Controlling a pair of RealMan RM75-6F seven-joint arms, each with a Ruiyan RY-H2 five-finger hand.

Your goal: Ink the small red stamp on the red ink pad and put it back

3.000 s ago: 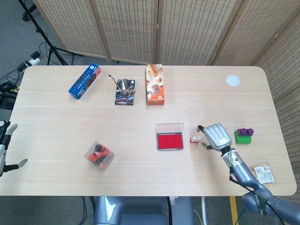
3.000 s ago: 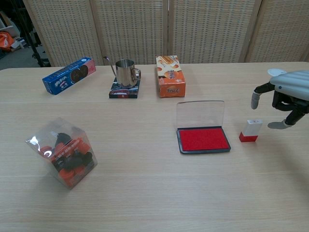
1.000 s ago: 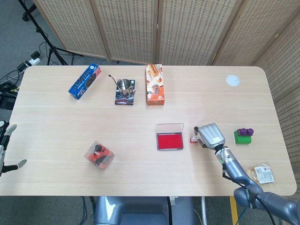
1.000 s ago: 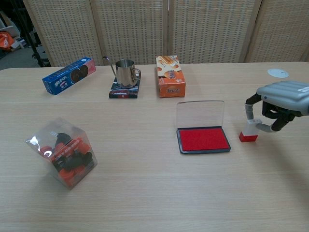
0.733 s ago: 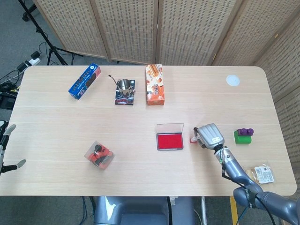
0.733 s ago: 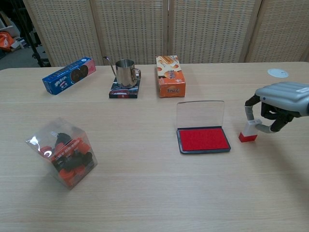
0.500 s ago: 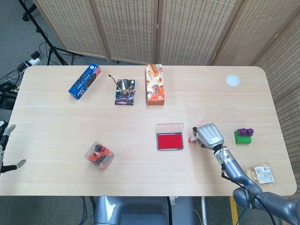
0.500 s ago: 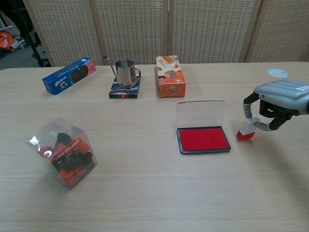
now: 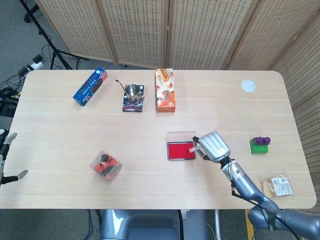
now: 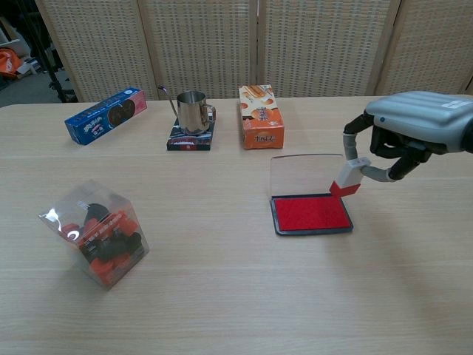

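Right hand [image 10: 399, 137] fingers pinched on stamp [image 10: 346, 178], held tilted above right edge of pad [image 10: 310, 214], not touching ink. Risks: tilted face inks unevenly; thin pinch lets stamp slip; descent clips raised lid [image 10: 305, 174]. Left hand [image 9: 4, 159] far left of pad, fingers apart.

Small red stamp [image 10: 346, 177] with white top, tilted, held in the air above red ink pad [image 10: 311, 214], pad's clear lid raised open
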